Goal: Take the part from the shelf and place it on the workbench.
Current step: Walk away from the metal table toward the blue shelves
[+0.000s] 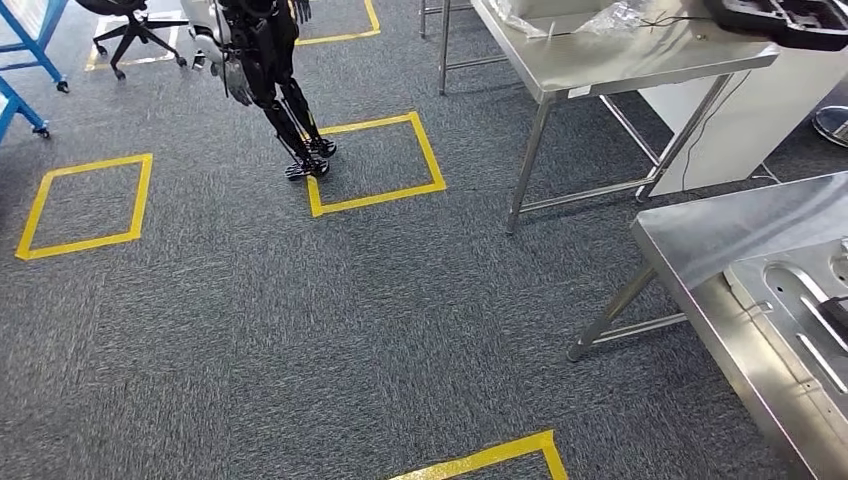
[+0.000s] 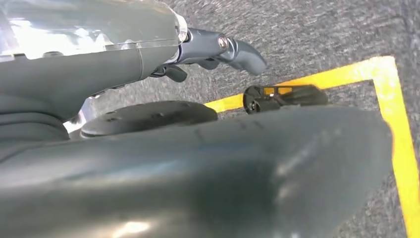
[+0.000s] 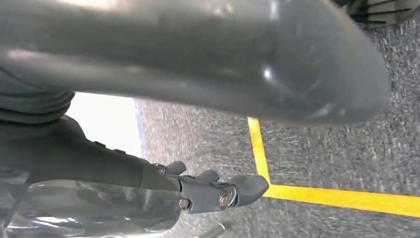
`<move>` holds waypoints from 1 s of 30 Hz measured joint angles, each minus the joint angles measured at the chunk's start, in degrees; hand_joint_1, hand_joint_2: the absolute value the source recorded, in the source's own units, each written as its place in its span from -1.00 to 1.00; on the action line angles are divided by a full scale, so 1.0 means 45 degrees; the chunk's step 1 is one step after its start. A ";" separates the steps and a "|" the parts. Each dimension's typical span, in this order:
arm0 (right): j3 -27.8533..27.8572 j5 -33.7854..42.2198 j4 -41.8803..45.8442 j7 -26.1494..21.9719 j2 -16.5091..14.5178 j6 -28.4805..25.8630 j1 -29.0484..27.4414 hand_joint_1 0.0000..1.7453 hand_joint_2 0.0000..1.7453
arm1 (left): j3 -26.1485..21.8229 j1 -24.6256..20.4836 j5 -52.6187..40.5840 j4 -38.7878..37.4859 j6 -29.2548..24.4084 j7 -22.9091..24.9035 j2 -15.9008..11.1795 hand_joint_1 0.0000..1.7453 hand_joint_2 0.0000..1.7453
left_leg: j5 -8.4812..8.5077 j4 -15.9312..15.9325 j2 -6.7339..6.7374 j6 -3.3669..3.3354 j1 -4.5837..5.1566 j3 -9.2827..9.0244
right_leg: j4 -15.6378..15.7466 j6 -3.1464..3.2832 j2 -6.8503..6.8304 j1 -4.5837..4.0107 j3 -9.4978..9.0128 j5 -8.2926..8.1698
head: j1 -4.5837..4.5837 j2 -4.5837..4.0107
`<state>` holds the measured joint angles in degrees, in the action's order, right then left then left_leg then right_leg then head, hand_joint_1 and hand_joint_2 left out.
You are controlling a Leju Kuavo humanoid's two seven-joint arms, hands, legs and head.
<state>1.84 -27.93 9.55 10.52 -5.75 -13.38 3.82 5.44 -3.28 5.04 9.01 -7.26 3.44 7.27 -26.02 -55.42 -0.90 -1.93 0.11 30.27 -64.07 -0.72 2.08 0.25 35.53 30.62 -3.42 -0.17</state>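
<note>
Grey carpet (image 1: 300, 330) marked with yellow tape squares (image 1: 375, 165) stretches beneath a Kuavo humanoid mid-route, with a second humanoid robot (image 1: 265, 70) standing at the edge of one square and an office chair (image 1: 130, 30) behind it. Two stainless steel tables stand to the right: a far table (image 1: 620, 60) carrying crumpled plastic and a dark tray, and a near workbench (image 1: 740, 235) at the frame's edge with a stamped sheet-metal panel (image 1: 810, 310) lying on it. Both arms hang at the robot's sides, wrist cameras looking down at carpet and tape. The left hand (image 2: 218, 52) and right hand (image 3: 213, 191) each show loosely extended fingers with nothing between them; neither grasps a part. No shelf is visible from here, and whether the panel on the workbench is the task's part cannot be told. Judged from this, the robot is walking between stations. The risks lie in navigation: a turn cut too close could clip the workbench's splayed leg (image 1: 610, 320), or drift could bring it into the other robot's square.
</note>
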 joint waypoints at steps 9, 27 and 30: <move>0.0045 -0.0003 0.0007 0.0089 -0.0003 -0.0012 -0.0023 -1.00 -1.00 | 0.0000 0.0007 0.0046 0.0000 -0.0018 0.0138 0.0010 -1.00 -1.00 | -0.0345 -0.0316 0.1236 0.0303 0.0051 -0.0044 | 0.1245 -0.0090 -0.1303 0.0120 -0.0700 -0.0787 | -0.0001 0.0000; 0.0086 -0.0192 0.0010 0.0138 -0.0068 -0.0115 -0.0073 -1.00 -1.00 | 0.0000 0.0030 0.0020 0.0011 -0.0119 0.0233 -0.0018 -1.00 -1.00 | -0.0334 -0.0342 -0.0576 0.0300 -0.0078 -0.0087 | 0.1372 0.0071 0.1268 0.0146 -0.0522 -0.1063 | -0.0002 0.0000; 0.0121 -0.0170 0.0009 0.0135 -0.0062 -0.0140 -0.0092 -1.00 -1.00 | 0.0000 0.0020 -0.0045 0.0010 -0.0102 0.0237 -0.0021 -1.00 -1.00 | -0.0162 -0.0037 -0.0062 0.0040 -0.0135 -0.0171 | 0.0423 -0.0072 0.0387 0.0076 -0.0049 -0.0406 | 0.0001 0.0000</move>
<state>2.38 -28.70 9.59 11.13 -6.03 -14.01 3.41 5.44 -3.19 4.84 9.05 -7.72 4.51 7.17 -26.75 -55.58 -1.18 -1.75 -0.49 29.50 -62.17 -1.04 3.82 0.59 35.31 28.80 -3.42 -0.17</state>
